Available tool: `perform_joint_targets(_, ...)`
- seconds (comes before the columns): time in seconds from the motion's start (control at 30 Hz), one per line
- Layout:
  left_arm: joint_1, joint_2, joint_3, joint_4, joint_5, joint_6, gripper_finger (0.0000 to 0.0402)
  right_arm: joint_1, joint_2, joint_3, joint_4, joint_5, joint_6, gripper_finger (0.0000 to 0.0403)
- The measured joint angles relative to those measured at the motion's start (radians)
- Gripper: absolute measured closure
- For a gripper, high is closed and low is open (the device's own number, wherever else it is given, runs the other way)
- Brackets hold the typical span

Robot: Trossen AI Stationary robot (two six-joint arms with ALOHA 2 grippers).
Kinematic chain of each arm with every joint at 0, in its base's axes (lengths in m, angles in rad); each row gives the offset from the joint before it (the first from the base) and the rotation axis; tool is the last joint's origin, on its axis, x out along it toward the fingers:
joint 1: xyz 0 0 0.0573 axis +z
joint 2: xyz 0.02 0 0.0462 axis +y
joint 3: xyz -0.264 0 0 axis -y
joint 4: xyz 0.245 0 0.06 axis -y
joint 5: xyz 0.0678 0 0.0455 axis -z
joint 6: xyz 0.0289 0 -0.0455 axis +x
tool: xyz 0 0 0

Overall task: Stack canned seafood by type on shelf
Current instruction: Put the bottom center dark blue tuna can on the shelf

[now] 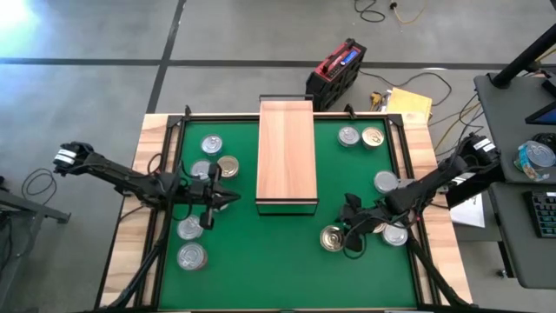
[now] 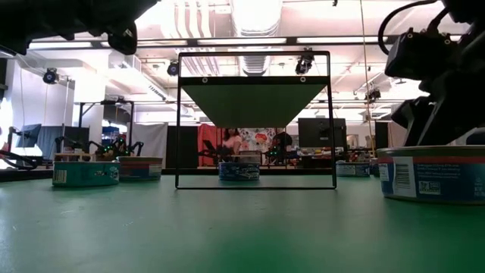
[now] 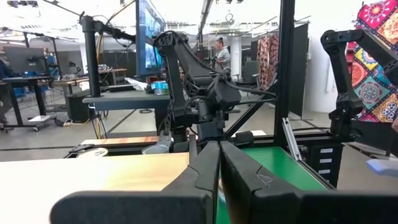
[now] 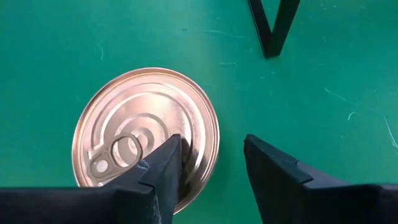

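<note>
The light-wood shelf [image 1: 286, 156] stands in the middle of the green mat; its dark frame shows in the low view [image 2: 255, 102]. Several tins lie on the mat on both sides of it. My right gripper [image 4: 211, 146] is open and points down over a gold-lidded tin [image 4: 146, 134], which lies flat on the mat right of the shelf's near end [image 1: 332, 237]. One finger is over the lid and the other is outside its rim. My left gripper [image 1: 230, 198] is shut and empty, level, just left of the shelf's near end.
Silver tins [image 1: 211, 144] [image 1: 189, 228] [image 1: 191, 256] and a gold one [image 1: 228, 166] lie left of the shelf. More tins [image 1: 348, 136] [image 1: 373, 137] [image 1: 386, 182] [image 1: 395, 235] lie right of it. A red case [image 1: 337, 68] sits on the floor beyond the table.
</note>
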Motion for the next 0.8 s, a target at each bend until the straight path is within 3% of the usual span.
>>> perform_joint_targets(0.47, 0.0, 0.005, 0.0, 0.0, -0.003, 0.0, 0.0401, 0.0, 0.0, 0.0, 0.011, 0.003, -0.021, 0.0385)
perform_joint_targets(0.8, 0.0, 0.005, 0.0, 0.0, -0.003, 0.0, 0.0401, 0.0, 0.0, 0.008, 0.003, -0.008, -0.057, 0.0394)
